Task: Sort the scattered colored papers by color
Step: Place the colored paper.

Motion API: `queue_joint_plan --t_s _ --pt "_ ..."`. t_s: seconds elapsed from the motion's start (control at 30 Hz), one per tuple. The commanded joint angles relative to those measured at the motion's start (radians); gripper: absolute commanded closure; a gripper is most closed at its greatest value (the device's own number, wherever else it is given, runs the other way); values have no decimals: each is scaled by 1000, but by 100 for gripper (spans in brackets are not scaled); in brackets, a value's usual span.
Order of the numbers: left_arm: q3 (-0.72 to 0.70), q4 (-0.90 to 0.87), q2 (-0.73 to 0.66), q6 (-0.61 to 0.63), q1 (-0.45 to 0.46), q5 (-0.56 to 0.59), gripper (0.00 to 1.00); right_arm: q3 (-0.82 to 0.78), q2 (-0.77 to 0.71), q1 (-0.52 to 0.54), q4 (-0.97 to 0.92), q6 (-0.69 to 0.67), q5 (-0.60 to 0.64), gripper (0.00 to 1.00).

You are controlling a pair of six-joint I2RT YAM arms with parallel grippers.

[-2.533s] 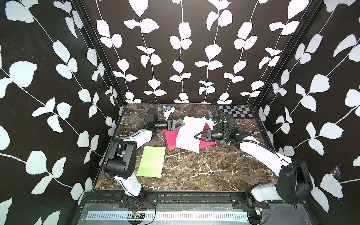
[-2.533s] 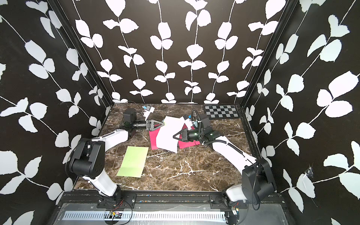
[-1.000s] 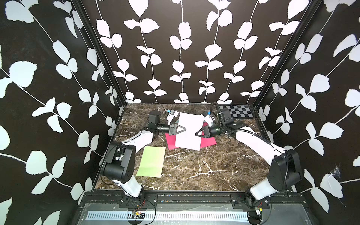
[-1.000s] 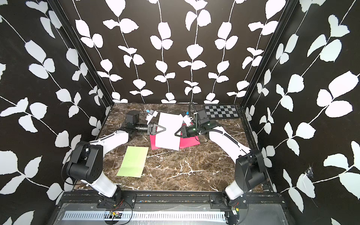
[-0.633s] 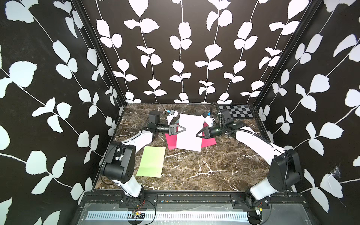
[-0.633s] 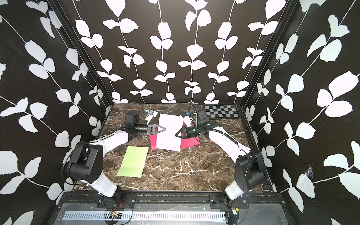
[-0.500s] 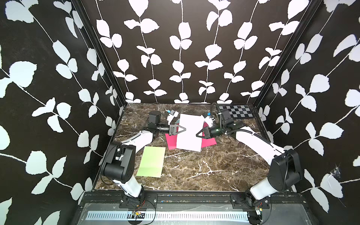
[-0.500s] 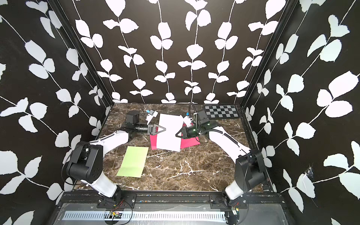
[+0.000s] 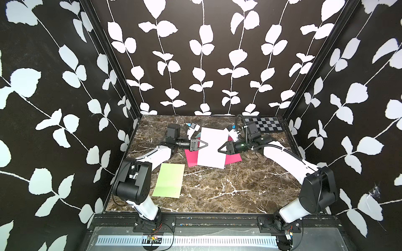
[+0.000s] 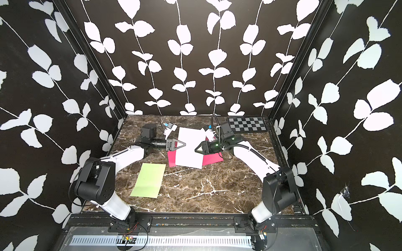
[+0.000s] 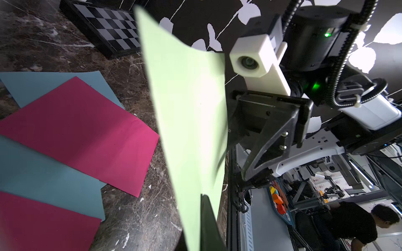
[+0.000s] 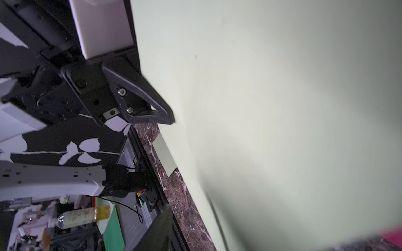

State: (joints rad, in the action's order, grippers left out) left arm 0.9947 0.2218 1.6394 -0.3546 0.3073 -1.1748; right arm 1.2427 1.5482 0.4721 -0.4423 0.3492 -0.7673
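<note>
In both top views, a light green sheet point(image 9: 212, 150) point(image 10: 188, 150), glaring almost white, hangs raised over the far middle of the marble table point(image 9: 228, 191) point(image 10: 206, 187), above overlapping pink papers point(image 9: 190, 158) point(image 10: 171, 159). The left gripper point(image 9: 205, 143) point(image 10: 185, 144) is clamped on its left edge. The right gripper point(image 9: 219, 150) point(image 10: 195, 150) meets its right edge, but those fingers are opening to let go. A second light green sheet point(image 9: 169, 180) point(image 10: 149, 180) lies flat at the near left, and a checkerboard panel point(image 9: 264, 125) point(image 10: 248, 126) sits at the far right. In the left wrist view, the light green sheet point(image 11: 189, 108) stands on edge, pinched in the left gripper's fingers point(image 11: 206, 217), with pink papers point(image 11: 76, 126) and blue papers point(image 11: 43, 173) fanned on the table beside it. In the right wrist view, the light green sheet point(image 12: 261, 108) fills most of the frame, and the left gripper point(image 12: 169, 119) bites its edge
</note>
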Motion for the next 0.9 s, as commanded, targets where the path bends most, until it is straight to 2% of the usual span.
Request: queue_joint_plan --t_s 0.0,0.2,0.3,0.67,0.73,0.87 --pt "29 -33 -44 18 6 51 100 25 -64 -4 -30 -9 85 47" --pt "45 -57 -127 -13 8 112 100 -21 -131 -4 -61 13 248 33" --pt "50 -90 -197 -18 10 142 100 -54 -159 -7 -57 28 314 30" --pt "-5 -240 -414 -121 17 230 100 -151 -177 -31 37 109 427 27" --pt "-21 -328 -449 -116 17 279 100 -165 -188 -35 56 123 447 27" --pt "1 -687 -477 -21 26 491 100 -184 -191 -45 73 138 487 24"
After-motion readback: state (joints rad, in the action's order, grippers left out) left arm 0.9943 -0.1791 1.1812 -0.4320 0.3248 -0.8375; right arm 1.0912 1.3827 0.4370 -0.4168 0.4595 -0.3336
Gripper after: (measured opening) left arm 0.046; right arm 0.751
